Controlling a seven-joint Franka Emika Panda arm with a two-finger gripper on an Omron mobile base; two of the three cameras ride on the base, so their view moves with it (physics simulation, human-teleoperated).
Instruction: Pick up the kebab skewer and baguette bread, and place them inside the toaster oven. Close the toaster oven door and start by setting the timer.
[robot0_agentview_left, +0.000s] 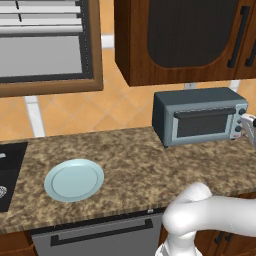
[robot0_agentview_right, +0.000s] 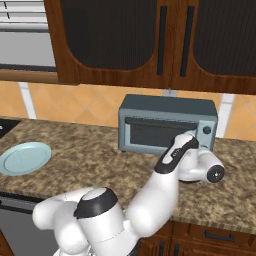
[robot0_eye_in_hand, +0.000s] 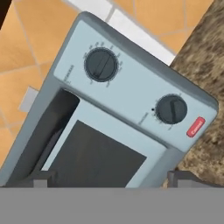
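Oven (robot0_agentview_left: 197, 116) on surface (robot0_agentview_left: 130, 165), long axis 9-to-3, door (robot0_agentview_right: 159, 133) shut. End effector (robot0_eye_in_hand: 113, 177) spread before its panel. Plate (robot0_agentview_left: 74, 179) bare.

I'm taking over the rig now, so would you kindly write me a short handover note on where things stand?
Claw: open, holding nothing, facing the oven's control panel.
Oven: on the counter by the wall, door shut.
Skewer and bread: I cannot see them on the counter; the plate is bare. Whether they are inside the oven, the dark glass hides.
Done: door closed.
Left: turn the timer knob; the panel has two knobs and their labels are too small to read. Confirm the food is inside first.
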